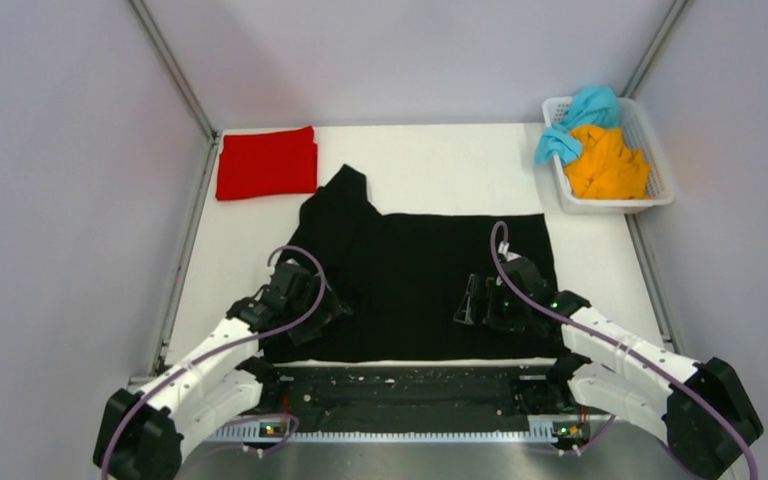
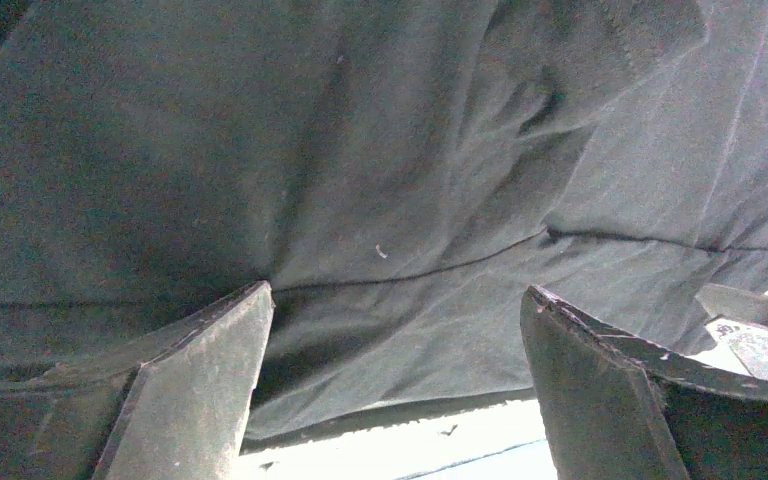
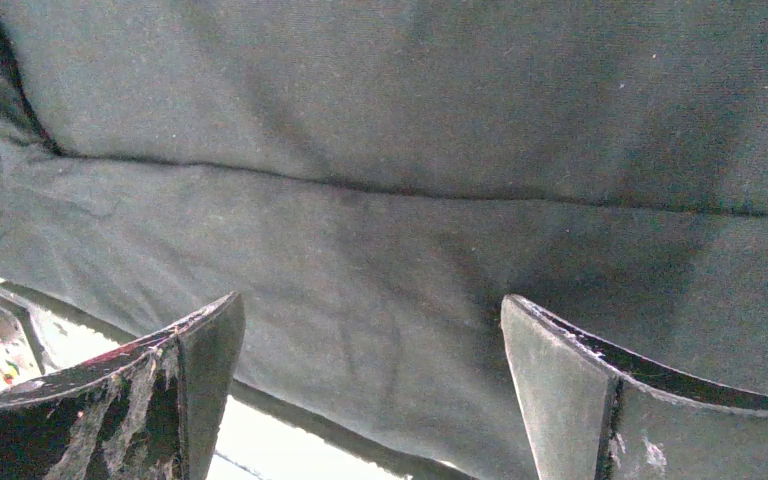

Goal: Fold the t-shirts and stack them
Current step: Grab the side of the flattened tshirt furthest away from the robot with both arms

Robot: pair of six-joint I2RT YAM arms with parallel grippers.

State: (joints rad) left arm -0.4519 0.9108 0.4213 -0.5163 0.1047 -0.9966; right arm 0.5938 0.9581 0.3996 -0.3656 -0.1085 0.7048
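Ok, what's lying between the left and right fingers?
Only the black t-shirt, spread on the table. The top view shows nothing else between the left fingers and the right fingers.

A folded red cloth t-shirt [image 1: 266, 163] fills the far left corner. A white plastic mesh basket [image 1: 615, 207], heaped with a teal cloth t-shirt [image 1: 585, 108] and an orange cloth t-shirt [image 1: 608, 162], blocks the far right corner. Between them the white bench top [image 1: 440, 165] lies bare along the far edge. A spread black cloth t-shirt [image 1: 430, 280] covers the middle down to the near edge, leaving bare strips along the left and right edges.
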